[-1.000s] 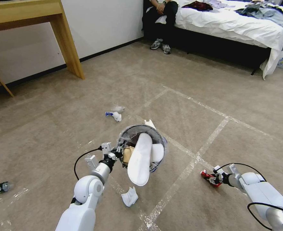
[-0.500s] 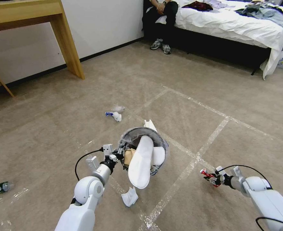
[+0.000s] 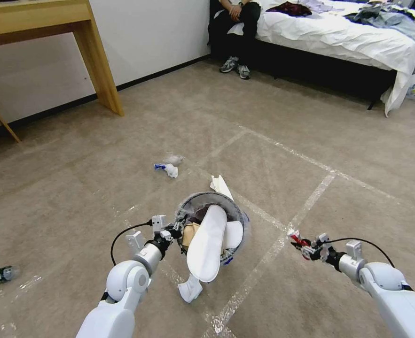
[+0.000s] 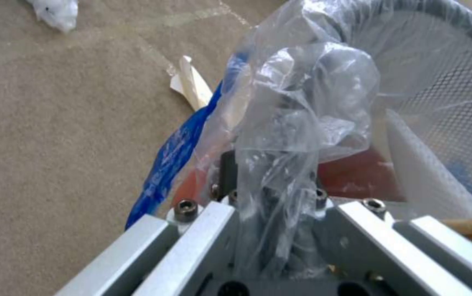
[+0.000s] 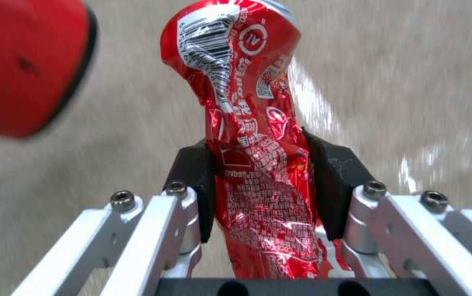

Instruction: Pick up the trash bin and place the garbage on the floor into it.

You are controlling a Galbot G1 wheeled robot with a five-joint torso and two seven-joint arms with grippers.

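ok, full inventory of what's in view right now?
trash bin: 1, grey rim, clear liner, held off the floor by left claw
slippers: 2, white, sticking out of bin
crushed can: 1, red, in right claw
tissue: 1, white, floor below bin
wrappers: white-blue clump, floor beyond bin
small bottle: 1, dark, floor far left
left claw: shut on bin rim
right claw: shut on can

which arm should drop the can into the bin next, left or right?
Right. The right gripper is already shut on the crushed red can, held off the carpet beside the trash bin. The left gripper is occupied, clamped on the bin's rim and liner, so it should just hold.
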